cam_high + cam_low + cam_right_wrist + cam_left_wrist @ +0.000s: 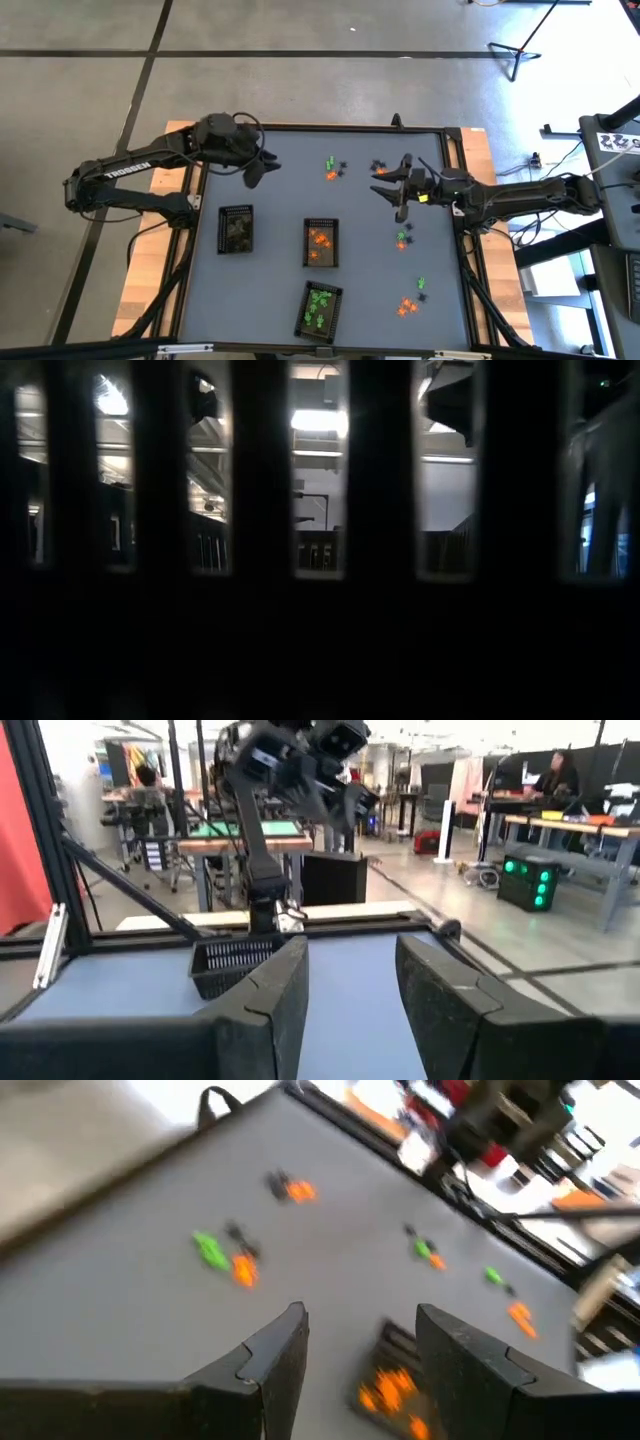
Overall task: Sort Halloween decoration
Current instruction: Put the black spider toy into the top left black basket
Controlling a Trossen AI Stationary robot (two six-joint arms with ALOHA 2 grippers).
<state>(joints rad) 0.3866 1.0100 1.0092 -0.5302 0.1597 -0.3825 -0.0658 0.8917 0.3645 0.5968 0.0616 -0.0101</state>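
The Halloween decoration lies in small clusters on the grey table: green, orange and black pieces near the far edge, orange and black ones beside my right gripper, green ones and more toward the right. In the left wrist view several trinkets show ahead. Three dark trays hold sorted pieces: black, orange, green. My left gripper hovers open above the table's far left. My right gripper hovers open at the far right, holding nothing.
The table's raised dark frame borders the mat. The low view shows only dark upright bars in front of the room. In the right wrist view a dark tray and the left arm stand ahead. Bare mat lies between trays and clusters.
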